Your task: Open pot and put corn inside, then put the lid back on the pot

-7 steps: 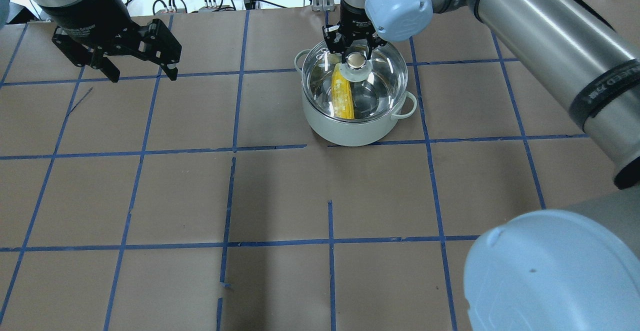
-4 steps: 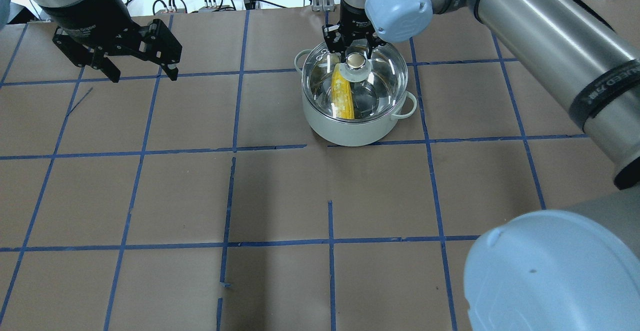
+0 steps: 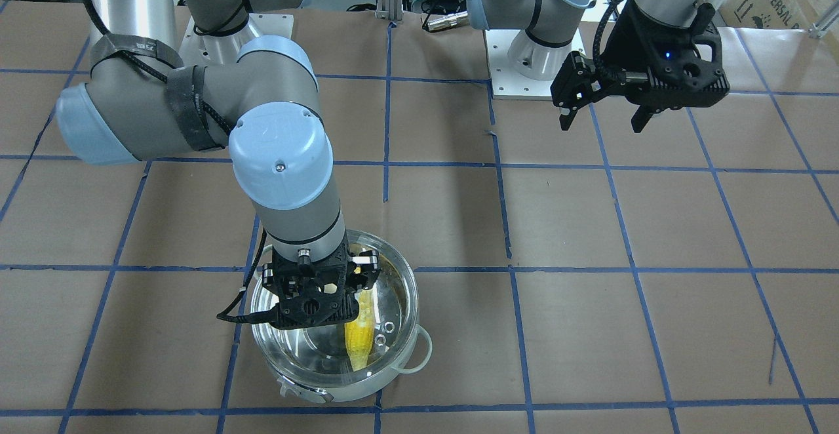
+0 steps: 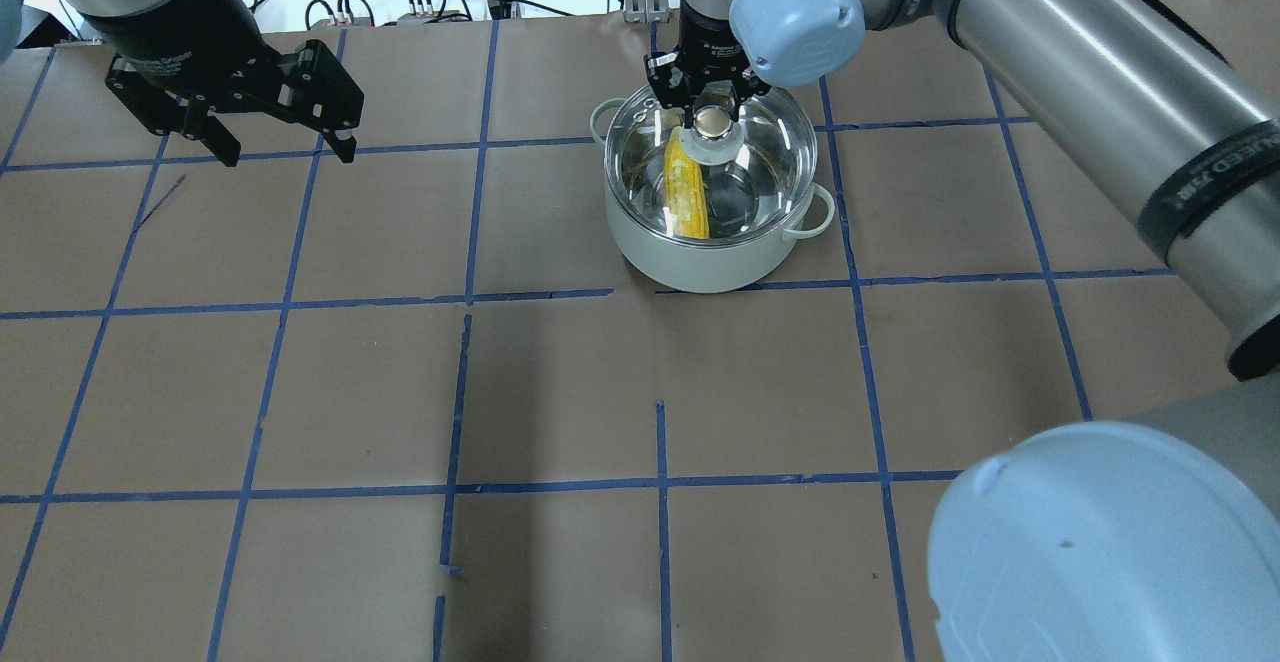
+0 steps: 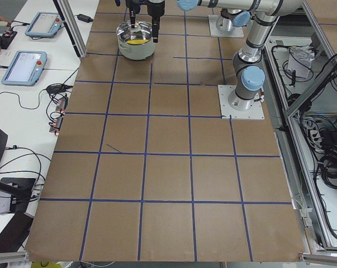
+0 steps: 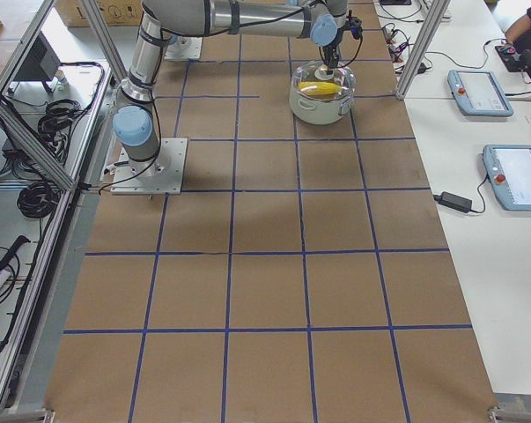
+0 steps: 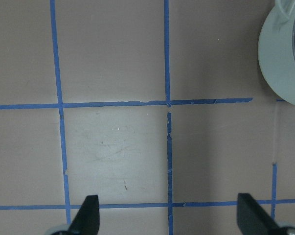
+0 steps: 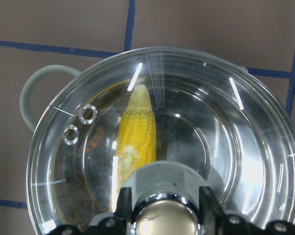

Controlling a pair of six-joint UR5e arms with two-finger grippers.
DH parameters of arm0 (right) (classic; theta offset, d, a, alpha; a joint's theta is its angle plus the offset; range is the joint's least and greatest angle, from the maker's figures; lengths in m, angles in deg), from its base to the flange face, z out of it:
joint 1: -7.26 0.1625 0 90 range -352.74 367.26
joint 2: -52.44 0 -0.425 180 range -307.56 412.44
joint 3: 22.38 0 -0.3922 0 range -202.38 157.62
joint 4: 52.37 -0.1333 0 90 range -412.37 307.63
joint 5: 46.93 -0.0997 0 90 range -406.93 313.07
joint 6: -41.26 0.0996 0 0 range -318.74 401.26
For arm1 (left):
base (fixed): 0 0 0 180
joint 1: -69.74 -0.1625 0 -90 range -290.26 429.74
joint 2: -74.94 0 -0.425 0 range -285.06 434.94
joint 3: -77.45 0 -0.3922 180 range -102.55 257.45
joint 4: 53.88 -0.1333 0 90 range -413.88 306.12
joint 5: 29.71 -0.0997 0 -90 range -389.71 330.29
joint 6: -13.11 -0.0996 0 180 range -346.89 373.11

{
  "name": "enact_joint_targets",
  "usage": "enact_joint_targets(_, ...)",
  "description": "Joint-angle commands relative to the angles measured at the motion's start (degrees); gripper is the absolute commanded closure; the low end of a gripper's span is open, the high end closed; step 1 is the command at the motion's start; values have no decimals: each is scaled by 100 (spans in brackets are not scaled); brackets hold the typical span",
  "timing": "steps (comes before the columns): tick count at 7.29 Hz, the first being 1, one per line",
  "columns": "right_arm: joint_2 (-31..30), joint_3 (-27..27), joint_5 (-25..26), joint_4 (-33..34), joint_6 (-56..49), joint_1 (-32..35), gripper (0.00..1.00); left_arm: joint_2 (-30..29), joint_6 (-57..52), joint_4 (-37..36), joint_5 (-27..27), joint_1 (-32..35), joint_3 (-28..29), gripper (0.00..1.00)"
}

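The shiny pot (image 4: 700,262) stands on the brown table at the far middle. The yellow corn (image 4: 685,192) lies inside it, seen through the glass. The clear lid (image 4: 770,162) sits on the pot's rim. My right gripper (image 4: 712,107) stands straight over the pot, shut on the lid's pale, metal-topped knob. In the right wrist view the fingers (image 8: 124,200) flank the knob above the corn (image 8: 137,132). My left gripper (image 4: 288,152) is open and empty, hovering at the far left, well away from the pot. The front view shows the pot (image 3: 341,391), the corn (image 3: 359,335) and the lid (image 3: 393,296).
The table is brown paper with a blue tape grid. Cables and a metal post lie beyond the far edge. The pot's edge (image 7: 279,63) shows at the upper right of the left wrist view. Tablets lie on side benches in the side views.
Almost nothing has changed. My right gripper and the lid's knob are still in the same place. The left arm has not moved.
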Motion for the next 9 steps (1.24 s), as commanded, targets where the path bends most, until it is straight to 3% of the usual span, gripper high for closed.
enact_joint_targets(1,-8,3,1,-33,2,4,53,-2,2,-3,1,0,-9,0)
enact_joint_targets(9,9,64,-96,-42,-24,-13,56,6,2,-3,1,9,-18,0)
